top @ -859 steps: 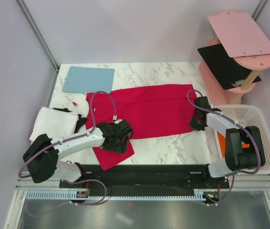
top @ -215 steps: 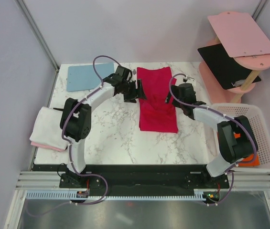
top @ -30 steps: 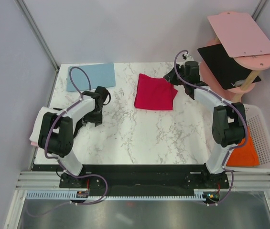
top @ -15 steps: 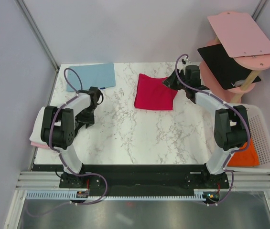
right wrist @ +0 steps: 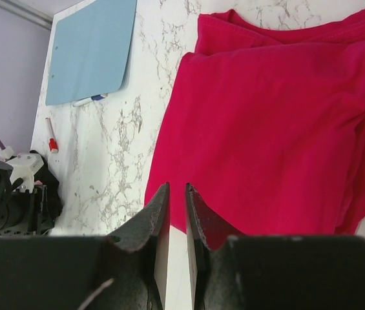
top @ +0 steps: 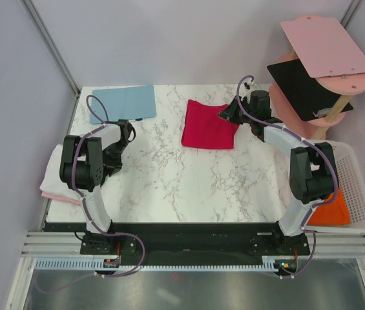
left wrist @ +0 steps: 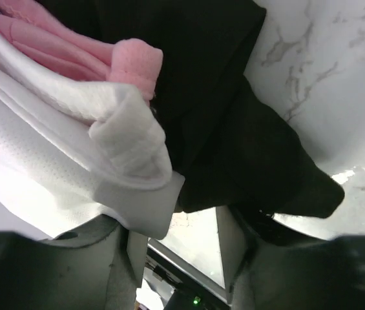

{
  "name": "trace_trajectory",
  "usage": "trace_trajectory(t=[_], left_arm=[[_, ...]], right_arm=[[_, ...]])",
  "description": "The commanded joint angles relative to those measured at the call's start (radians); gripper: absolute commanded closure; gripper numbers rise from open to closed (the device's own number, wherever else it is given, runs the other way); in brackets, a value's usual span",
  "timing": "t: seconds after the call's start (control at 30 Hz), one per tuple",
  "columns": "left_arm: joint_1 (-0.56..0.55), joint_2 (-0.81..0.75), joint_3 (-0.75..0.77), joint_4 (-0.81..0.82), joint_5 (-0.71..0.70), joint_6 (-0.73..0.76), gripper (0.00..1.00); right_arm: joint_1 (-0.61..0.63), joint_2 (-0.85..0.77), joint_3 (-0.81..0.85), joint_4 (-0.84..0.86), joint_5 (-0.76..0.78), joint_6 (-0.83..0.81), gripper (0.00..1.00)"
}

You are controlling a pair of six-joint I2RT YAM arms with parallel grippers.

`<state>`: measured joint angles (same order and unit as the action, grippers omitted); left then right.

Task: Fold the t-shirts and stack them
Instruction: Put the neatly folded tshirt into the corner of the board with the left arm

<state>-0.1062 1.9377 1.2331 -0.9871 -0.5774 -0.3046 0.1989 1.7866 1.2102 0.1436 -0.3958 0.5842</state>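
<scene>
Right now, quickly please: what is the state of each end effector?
Left end effector: open, holding nothing, next to the white t-shirt.
Right end effector: barely open, narrow gap, holding nothing, at the edge of the red t-shirt.

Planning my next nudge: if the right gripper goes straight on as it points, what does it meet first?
Likely the crimson t-shirt, near its edge; how far the right gripper stands off is unclear.
</scene>
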Motion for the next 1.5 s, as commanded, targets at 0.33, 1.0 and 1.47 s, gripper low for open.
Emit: trace_trajectory(t=[0.33, 1.0, 1.47], left_arm=[[-0.018, 0.003, 0.078, -0.041, 0.017, 0.021, 0.98], [-0.317, 0.194, 0.538, -0.128, 0.229, -0.053, 0.98], [-0.382, -0.089, 0.493, 0.172, 0.484, -0.036, 0.33]], right_arm=[[-0.007, -0.029, -0.028, 0.044, -0.035, 0.005, 0.78], [-0.01, -0.039, -0.067, -0.002, -0.051, -0.03, 0.77], [-0.01, -0.047, -0.087, -0.019, -0.048, -0.047, 0.77]])
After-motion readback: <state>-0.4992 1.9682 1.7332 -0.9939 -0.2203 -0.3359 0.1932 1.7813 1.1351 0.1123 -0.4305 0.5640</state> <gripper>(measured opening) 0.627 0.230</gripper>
